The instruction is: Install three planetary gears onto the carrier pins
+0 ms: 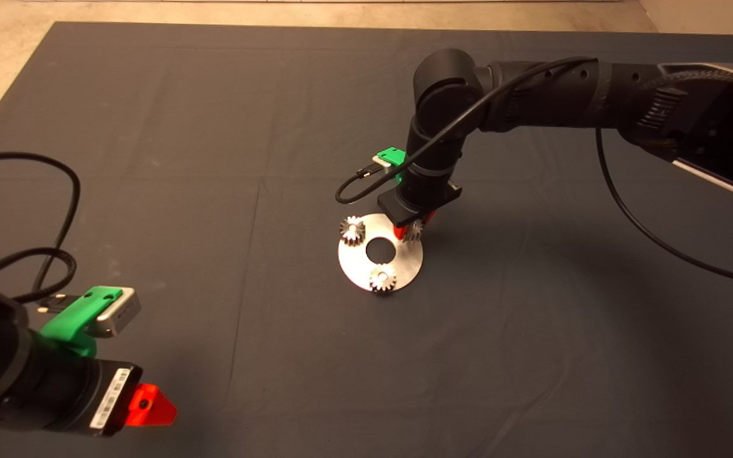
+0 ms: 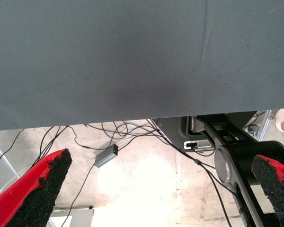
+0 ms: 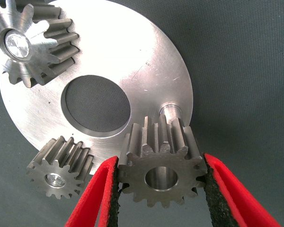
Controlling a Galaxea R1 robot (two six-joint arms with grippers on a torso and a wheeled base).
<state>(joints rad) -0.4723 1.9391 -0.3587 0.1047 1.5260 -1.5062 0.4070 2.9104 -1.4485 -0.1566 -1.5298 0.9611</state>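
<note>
The right gripper (image 1: 412, 228) stood over the carrier disc (image 1: 404, 264) at about its two o'clock rim in the head view, its arm reaching in from the right. In the right wrist view, its two red fingers (image 3: 97, 198) were closed narrowly on the third planetary gear (image 3: 162, 170), the black pads pressing the teeth on opposite sides, with the gear's centre hole open and empty. That gear sat squarely between the jaws, held above the disc (image 3: 146, 71), with the bare carrier pin (image 3: 170, 109) just beyond it and not yet inside the hole.

Two other gears were already seated on pins: one (image 1: 352, 229) at roughly ten o'clock on the disc, the other (image 1: 383, 278) at six o'clock, each with a pin end showing in its bore. The disc lay flat on the dark mat (image 1: 214, 159).

The left gripper (image 1: 144, 406) waited at the lower left edge, its fingers (image 2: 42, 189) spread wide with nothing between them, cables on the floor showing beyond the mat's edge.
</note>
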